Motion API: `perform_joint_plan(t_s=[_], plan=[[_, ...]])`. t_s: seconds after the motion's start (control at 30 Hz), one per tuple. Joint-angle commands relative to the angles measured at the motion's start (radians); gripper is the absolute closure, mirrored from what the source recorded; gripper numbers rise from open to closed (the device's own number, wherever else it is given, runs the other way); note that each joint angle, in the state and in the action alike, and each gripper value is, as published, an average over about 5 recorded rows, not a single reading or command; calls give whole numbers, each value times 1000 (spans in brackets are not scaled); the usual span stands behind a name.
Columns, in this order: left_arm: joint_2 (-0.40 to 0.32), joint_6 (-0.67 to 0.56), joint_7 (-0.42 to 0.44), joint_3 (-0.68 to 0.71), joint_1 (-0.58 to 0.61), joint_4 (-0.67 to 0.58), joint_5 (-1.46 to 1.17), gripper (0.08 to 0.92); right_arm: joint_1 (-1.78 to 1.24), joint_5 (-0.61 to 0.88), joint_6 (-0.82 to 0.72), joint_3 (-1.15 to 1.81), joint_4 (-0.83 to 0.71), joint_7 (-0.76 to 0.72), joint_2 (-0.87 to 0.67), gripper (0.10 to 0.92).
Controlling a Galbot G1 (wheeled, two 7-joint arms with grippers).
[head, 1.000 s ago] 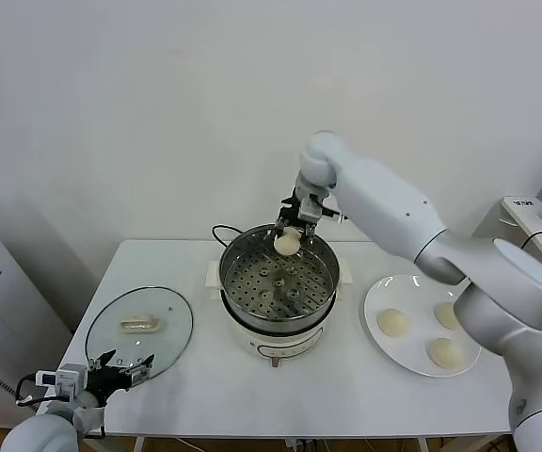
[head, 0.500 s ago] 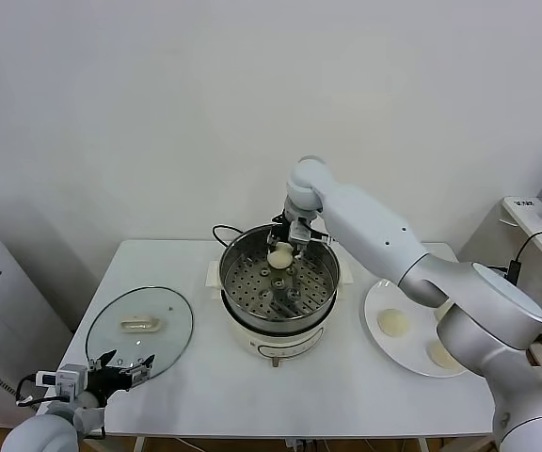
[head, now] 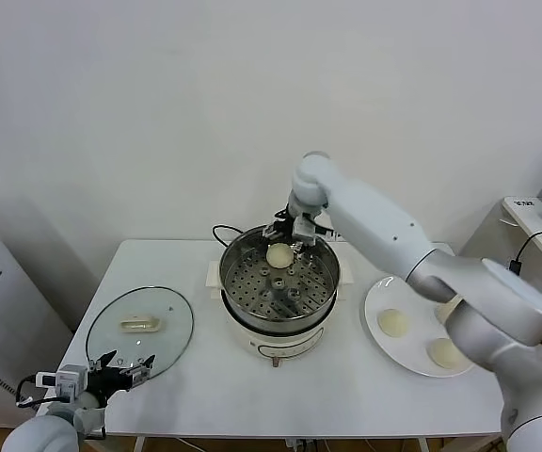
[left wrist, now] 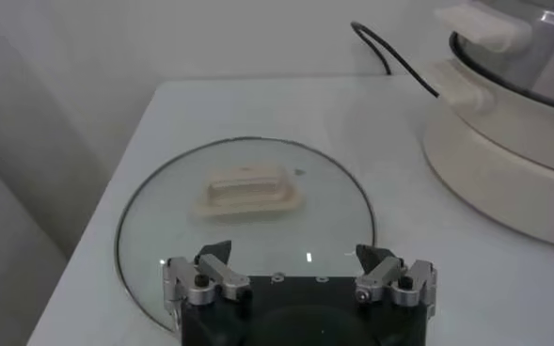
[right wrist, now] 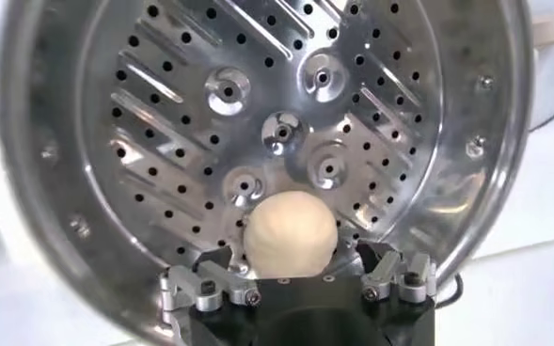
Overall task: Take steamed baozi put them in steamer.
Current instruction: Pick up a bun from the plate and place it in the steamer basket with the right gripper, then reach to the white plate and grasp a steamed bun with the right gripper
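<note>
One cream-white baozi (head: 278, 255) lies on the perforated bottom at the far side of the shiny steamer (head: 320, 282). My right gripper (head: 288, 230) hovers just above it. In the right wrist view the baozi (right wrist: 289, 235) sits on the steamer bottom (right wrist: 164, 122) between the spread fingers of the right gripper (right wrist: 291, 258), with a gap on each side. Three more baozi lie on the white plate (head: 417, 292): one (head: 392, 323), one (head: 445, 352), and one (head: 454, 309) partly behind my arm. My left gripper (head: 119, 363) is open and empty at the table's front left.
The glass lid (head: 139, 325) lies flat at the left, just beyond the left gripper (left wrist: 295, 252); it also shows in the left wrist view (left wrist: 248, 188). The white cooker base (left wrist: 502, 160) stands mid-table with its black cord (head: 219, 231) behind. The plate sits to the right.
The right gripper lowered the baozi into the far side of the steamer, then opened; the baozi now rests on the perforated bottom. The left arm has not moved.
</note>
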Motion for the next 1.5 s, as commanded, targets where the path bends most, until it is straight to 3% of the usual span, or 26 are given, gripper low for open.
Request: perform_joint_plan(t_s=[0.03,0.3,0.57,1.0,1.5], plan=[[-2,0,0,-4,4,-1,1,177,228,450,-45,-202,-35,-90,-94,203],[-8,0,-1,-12,7,-2,1,177,391,862,-425,-514,-89,-155,-228,203],[-12,1,-2,-15,6,-8,0,177,426,1056,-631,-690,10,-157,-402,203],[-15,2,-4,-20,9,-16,-1,177,311,1025,-761,-699,210,-80,-636,203],[-13,5,-5,-21,9,-17,-1,177,-53,802,-765,-387,163,13,-684,203]])
